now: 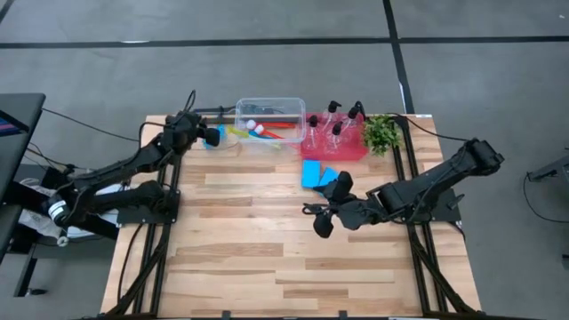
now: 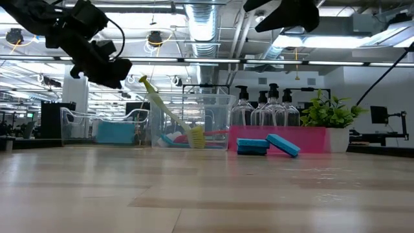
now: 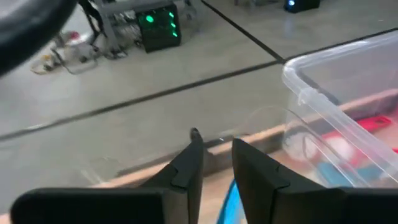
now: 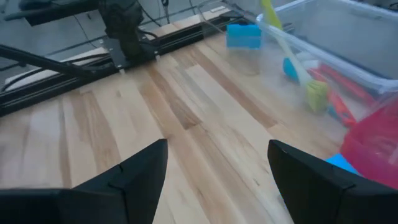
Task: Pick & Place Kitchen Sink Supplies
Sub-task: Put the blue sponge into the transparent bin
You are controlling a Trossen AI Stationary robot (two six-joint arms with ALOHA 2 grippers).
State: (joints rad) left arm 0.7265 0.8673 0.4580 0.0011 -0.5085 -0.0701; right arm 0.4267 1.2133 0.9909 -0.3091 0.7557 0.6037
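Your left gripper (image 1: 212,136) above the far-left blue sponge (image 2: 116,133), jaws slightly apart, brushes (image 1: 267,130) in clear tub (image 1: 271,105), pump bottles (image 1: 342,124) in red tray (image 1: 342,153), two sponges (image 1: 317,174) before it, your right gripper (image 1: 318,218) mid-table, jaws wide, empty.

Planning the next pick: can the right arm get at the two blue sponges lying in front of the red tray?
Probably yes. The right gripper hangs open just short of the two blue sponges, with only bare table between them. The red tray and plant sit behind them, not in the way.
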